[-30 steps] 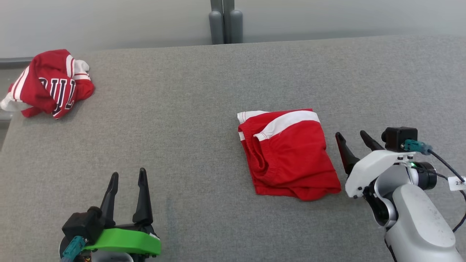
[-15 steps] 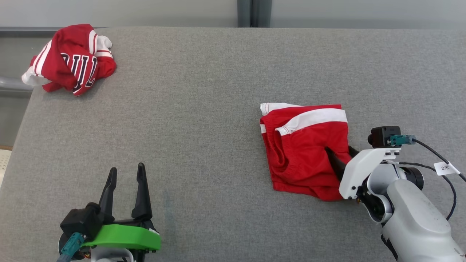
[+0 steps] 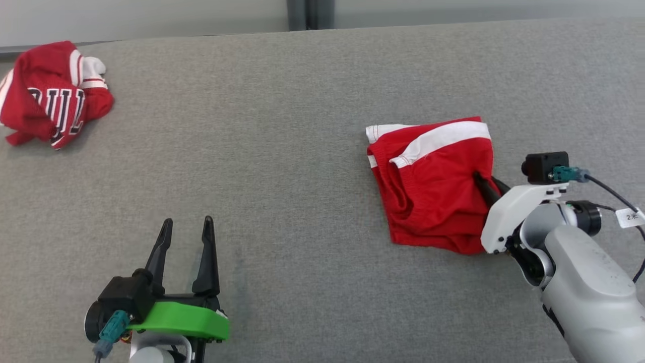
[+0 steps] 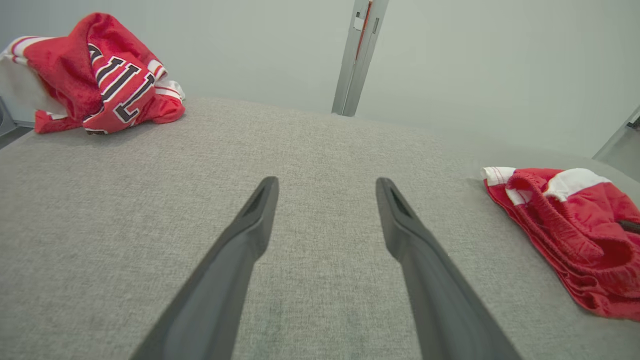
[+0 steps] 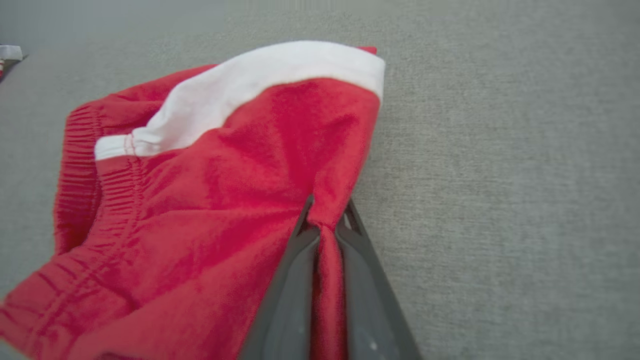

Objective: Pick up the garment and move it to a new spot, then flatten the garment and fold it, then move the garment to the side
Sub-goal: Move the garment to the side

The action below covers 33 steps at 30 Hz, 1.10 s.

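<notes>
The garment (image 3: 433, 186) is a pair of folded red shorts with a white stripe, lying right of centre on the grey cloth surface (image 3: 302, 151). My right gripper (image 3: 487, 181) has come in from the right and is shut on the garment's right edge. In the right wrist view, red cloth of the garment (image 5: 225, 190) is pinched into a ridge between the two dark fingers of the right gripper (image 5: 327, 212). My left gripper (image 3: 187, 224) stands open at the lower left, holding nothing. The left wrist view has the left gripper (image 4: 327, 200) over bare surface, with the garment (image 4: 565, 225) off to the right.
A crumpled red jersey with dark lettering (image 3: 50, 93) lies at the far left corner, also seen as the jersey (image 4: 100, 75) in the left wrist view. A grey post (image 3: 310, 7) stands behind the far edge. Wide bare surface lies between the two garments.
My right gripper was open beside the shorts, then slid onto their right edge and shut on the cloth. The head camera shifted. The left gripper stayed open.
</notes>
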Available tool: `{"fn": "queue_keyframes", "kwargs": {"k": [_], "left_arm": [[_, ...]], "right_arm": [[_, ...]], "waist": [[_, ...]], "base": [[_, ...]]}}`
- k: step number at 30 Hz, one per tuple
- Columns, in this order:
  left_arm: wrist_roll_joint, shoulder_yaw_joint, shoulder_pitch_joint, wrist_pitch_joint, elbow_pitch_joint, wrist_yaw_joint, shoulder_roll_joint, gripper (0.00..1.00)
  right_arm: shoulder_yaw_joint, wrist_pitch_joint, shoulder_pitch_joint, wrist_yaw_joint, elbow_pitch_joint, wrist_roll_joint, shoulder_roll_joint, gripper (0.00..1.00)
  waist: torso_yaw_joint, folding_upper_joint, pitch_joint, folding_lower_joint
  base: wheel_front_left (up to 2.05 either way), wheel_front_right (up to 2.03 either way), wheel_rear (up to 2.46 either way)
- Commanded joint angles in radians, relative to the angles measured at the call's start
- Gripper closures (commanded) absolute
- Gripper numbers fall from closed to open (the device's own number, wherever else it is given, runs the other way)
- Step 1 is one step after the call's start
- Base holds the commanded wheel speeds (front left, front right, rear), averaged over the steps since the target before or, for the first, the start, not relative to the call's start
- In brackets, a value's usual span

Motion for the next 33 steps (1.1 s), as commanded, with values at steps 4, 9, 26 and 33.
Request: {"fn": "queue_keyframes", "kwargs": {"k": [4, 9, 26, 33], "left_arm": [[0.028, 0.004, -0.036, 0.0, 0.003, -0.014, 0.013, 0.0], [0.048, -0.003, -0.068, 0.0, 0.003, -0.023, 0.03, 0.0], [0.07, -0.034, -0.125, 0.021, -0.023, -0.022, 0.072, 0.0], [0.062, -0.031, -0.129, 0.025, -0.051, -0.011, 0.082, 0.0]], "right_arm": [[-0.004, -0.054, -0.052, -0.001, 0.035, -0.024, -0.023, 1.0], [-0.028, -0.108, -0.101, -0.001, 0.087, -0.023, -0.018, 1.0], [-0.003, -0.203, -0.278, -0.001, 0.254, -0.053, -0.004, 1.0], [-0.019, -0.229, -0.409, -0.001, 0.387, -0.109, -0.063, 1.0]], "waist": [[-0.163, 0.0, 0.056, 0.0], [-0.283, 0.0, 0.09, 0.0], [-0.337, 0.0, 0.165, 0.0], [-0.254, 0.0, 0.197, 0.0]], "base": [[0.0, 0.0, 0.0], [0.0, 0.0, 0.0], [0.0, 0.0, 0.0], [0.0, 0.0, 0.0]]}}
